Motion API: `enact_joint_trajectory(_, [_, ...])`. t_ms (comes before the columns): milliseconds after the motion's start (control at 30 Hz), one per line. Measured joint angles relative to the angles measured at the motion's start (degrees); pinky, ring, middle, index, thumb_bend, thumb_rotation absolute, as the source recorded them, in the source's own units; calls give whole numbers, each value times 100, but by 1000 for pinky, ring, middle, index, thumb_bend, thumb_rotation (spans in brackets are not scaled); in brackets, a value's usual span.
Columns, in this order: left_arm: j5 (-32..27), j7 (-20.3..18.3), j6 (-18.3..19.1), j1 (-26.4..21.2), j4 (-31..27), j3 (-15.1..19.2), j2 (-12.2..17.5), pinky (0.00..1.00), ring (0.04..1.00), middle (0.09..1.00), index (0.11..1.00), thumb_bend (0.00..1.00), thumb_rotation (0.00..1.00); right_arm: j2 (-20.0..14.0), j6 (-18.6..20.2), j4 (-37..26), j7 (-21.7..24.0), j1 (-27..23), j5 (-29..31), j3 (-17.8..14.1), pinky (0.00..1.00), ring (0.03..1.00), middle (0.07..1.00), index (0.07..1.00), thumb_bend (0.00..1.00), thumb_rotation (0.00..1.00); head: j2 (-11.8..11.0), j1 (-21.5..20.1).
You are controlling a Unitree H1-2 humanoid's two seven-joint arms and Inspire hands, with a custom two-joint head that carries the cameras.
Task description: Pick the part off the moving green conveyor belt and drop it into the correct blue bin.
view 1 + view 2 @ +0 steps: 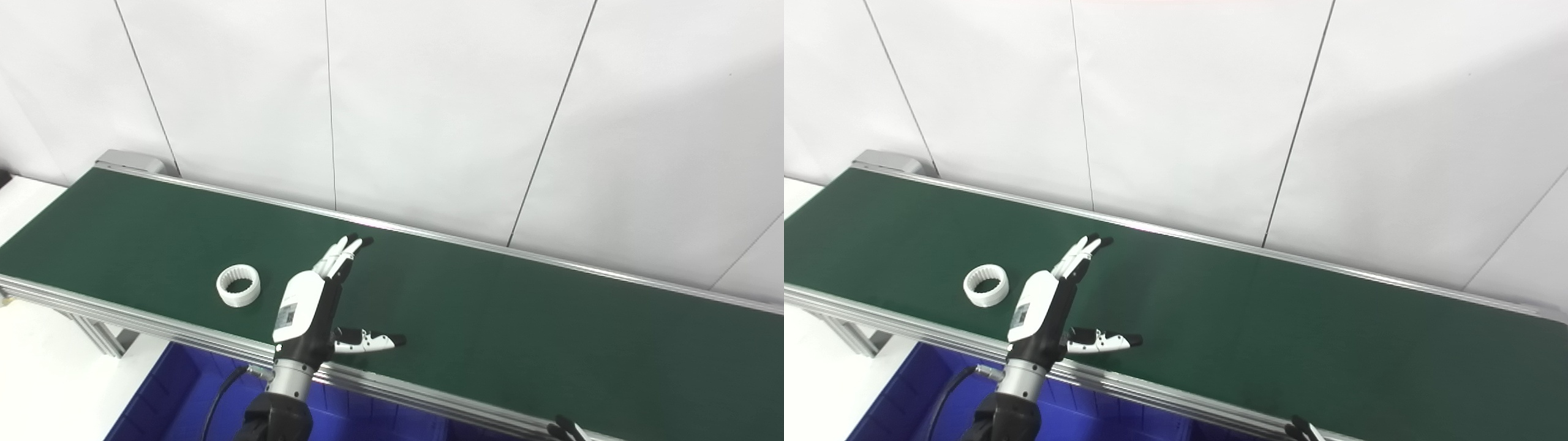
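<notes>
A white toothed ring lies flat on the green conveyor belt, near its front edge on the left. My left hand is over the belt just right of the ring, apart from it. It is open, fingers stretched toward the far edge and thumb pointing right, holding nothing. Of my right hand only dark fingertips show at the bottom edge, below the belt's front rail. The ring also shows in the right eye view.
A blue bin sits below the belt's front rail at the bottom left, under my left arm. The belt has aluminium side rails. A white panelled wall stands right behind the belt.
</notes>
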Motion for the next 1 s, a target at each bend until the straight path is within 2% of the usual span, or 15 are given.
enact_joint_trajectory(133, [208,0,257,-156,237,6,107,947,964,978,894,828,223,-58,0,-53,-195,-2,10,105,641,731,772,816,574,377,9,-17])
enact_joint_trajectory(333, [264,112,345,-278,623,77,287,940,953,964,886,839,244,-90,0,-72,-393,-4,15,212,617,717,761,806,535,402,9,-26])
enact_joint_trajectory(533, [381,279,430,-404,968,107,431,960,965,978,902,843,237,-196,0,-72,-510,-11,12,330,623,720,767,811,545,403,17,-26])
enact_joint_trajectory(833, [524,319,900,-516,1132,116,593,953,966,974,915,855,206,-222,0,-72,-576,-14,122,370,628,726,770,815,566,404,18,-44])
enact_joint_trajectory(1000, [519,526,944,-574,1318,134,641,943,959,964,911,863,183,-225,-1,-72,-577,-29,141,374,636,729,770,813,555,394,26,-44])
